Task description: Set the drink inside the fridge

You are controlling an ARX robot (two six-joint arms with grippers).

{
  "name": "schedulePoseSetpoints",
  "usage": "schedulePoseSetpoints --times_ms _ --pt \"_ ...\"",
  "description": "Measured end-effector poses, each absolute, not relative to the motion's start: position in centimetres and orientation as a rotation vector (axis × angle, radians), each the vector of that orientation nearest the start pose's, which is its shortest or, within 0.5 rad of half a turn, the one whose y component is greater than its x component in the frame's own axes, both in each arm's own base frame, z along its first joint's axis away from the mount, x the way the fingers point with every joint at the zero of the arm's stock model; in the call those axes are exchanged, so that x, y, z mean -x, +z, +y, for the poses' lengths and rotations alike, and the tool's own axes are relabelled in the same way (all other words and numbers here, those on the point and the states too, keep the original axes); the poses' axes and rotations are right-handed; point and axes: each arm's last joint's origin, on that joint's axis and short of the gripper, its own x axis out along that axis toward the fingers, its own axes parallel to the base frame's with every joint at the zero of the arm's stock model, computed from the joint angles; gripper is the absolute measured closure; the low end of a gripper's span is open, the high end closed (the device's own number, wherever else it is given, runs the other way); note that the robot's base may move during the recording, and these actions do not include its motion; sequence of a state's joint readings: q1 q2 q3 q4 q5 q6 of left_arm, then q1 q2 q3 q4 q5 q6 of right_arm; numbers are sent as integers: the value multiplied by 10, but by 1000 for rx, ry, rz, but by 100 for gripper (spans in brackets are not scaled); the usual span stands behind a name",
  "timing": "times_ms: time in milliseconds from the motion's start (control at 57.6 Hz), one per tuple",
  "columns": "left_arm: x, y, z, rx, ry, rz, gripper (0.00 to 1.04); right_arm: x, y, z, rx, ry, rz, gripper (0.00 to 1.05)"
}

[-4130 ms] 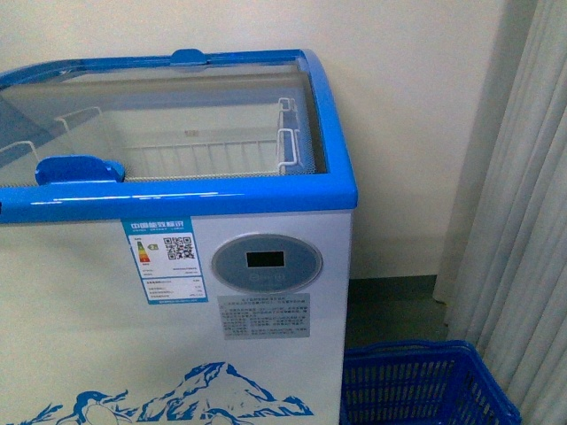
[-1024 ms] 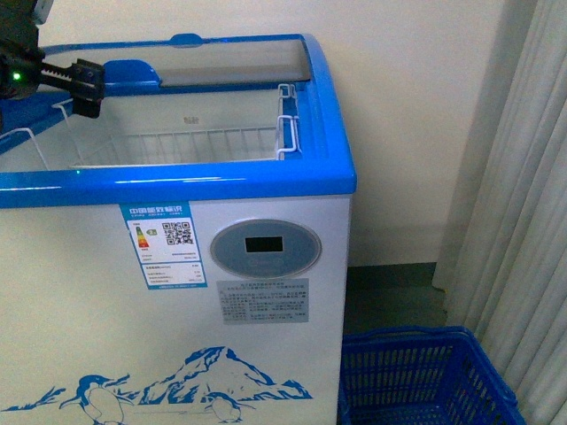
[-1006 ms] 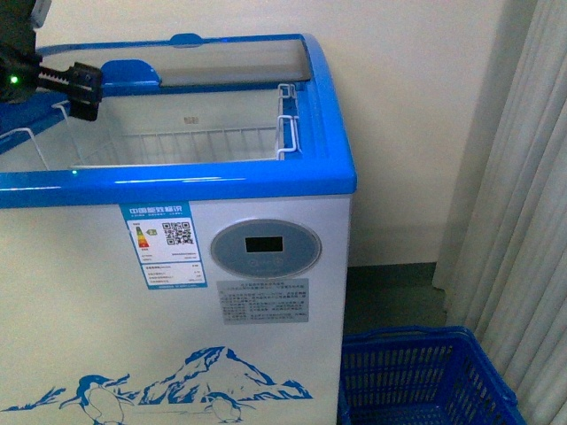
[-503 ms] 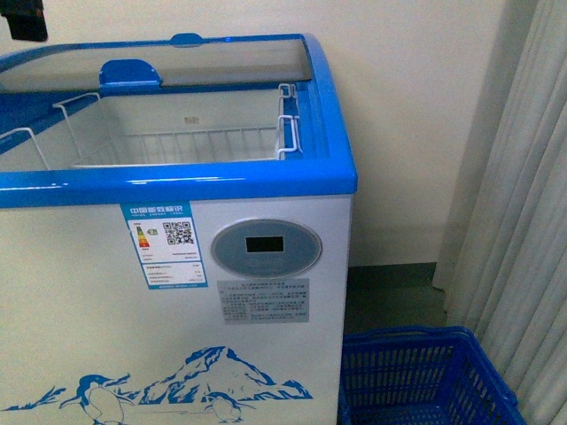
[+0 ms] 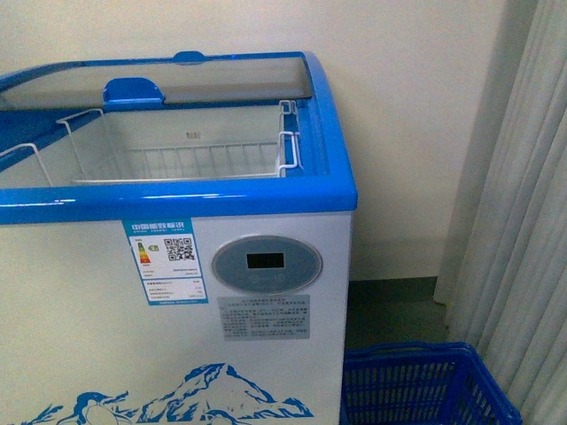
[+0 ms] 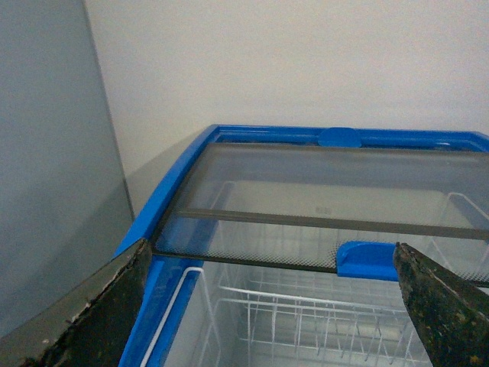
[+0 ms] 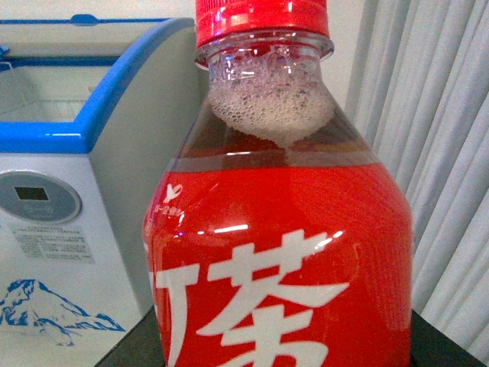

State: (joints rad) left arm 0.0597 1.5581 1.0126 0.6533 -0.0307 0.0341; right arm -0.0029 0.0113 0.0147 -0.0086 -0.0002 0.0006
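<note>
Left fingers [image 6: 114, 306]: spread wide, nothing between them.
Left gripper [image 6: 269, 252]: is at the fridge's [image 5: 221, 199] front, looking across the open bay to the sliding glass lid [image 6: 321, 199].
Right gripper [image 7: 283, 355]: only dark edges show either side of the bottle's label. The bottle stands upright and close against the wrist camera, so I judge the fingers closed on it.
Drink [image 7: 279, 252]: brown liquid with foam in the neck, red cap, red label with white characters. It is off the fridge's front right corner, below the blue rim, about level with the oval display [image 5: 266, 263]. It does not show in the front view.
Lid: lies over the fridge's rear, handle [image 5: 133, 90] at its front edge, so the front bay is open.
Wire basket [image 5: 195, 159]: white, empty, hung inside the fridge's open bay.
Step in hand: carry the drink to the opening.
Doing it well: raise it above the fridge's rim before moving inward, keep it upright, pass clear of the corner, lower it into the wire basket, and keep the left arm where it is.
Blue basket [image 5: 425, 385]: on the floor, right of the fridge.
</note>
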Motion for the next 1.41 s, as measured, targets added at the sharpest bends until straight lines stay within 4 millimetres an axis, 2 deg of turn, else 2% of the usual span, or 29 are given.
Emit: schedulePoseSetpoints --times_ms 364,486,677,816,954,1145,1215,1267,1406 --pt "-275 310 18 1 156 -214 8 -98 167 0 -1 -3 5 64" --pt "-253 306 16 9 186 -236 8 -98 167 0 0 -3 5 64" --pt "-210 283 14 6 265 -265 8 -98 167 0 -1 -3 5 64" --pt "-189 267 14 4 278 -252 8 -98 167 0 -1 -3 5 64" --pt "-158 238 16 23 322 -256 8 -98 167 0 -1 -3 5 64" --pt "-134 209 17 57 390 -234 8 -98 167 0 -1 -3 5 64" --pt "-128 203 20 9 175 -104 23 -98 167 0 0 -2 5 64" --pt "-125 195 19 8 93 -45 30 -98 167 0 0 -2 5 64" --pt "-119 177 16 13 -12 23 49 -98 167 0 -1 -2 5 64"
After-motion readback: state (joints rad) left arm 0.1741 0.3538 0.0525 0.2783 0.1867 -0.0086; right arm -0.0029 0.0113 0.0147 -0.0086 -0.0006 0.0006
